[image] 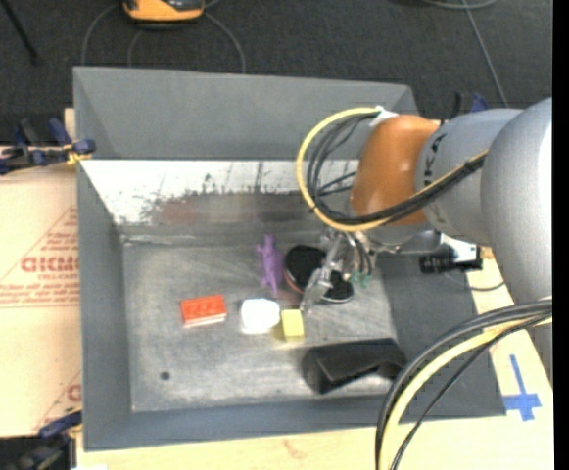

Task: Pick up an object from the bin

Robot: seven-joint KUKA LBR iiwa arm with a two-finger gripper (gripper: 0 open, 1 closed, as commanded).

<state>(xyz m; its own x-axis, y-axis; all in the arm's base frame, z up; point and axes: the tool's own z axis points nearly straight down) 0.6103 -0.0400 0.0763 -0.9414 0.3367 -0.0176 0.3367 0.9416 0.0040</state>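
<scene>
My gripper (316, 289) hangs low in the right middle of the bin, over a black round object (304, 261) that lies partly under it. Just left of that object lies a small purple figure (268, 263). A yellow cube (291, 324) sits right below the gripper's tip, with a white lump (259, 315) touching its left side. Nothing shows held in the gripper.
A red-orange flat brick (203, 309) lies farther left on the bin floor. A black oblong object (352, 365) rests along the front right corner. The arm, with its orange cover and looped cables, hides the bin's right side.
</scene>
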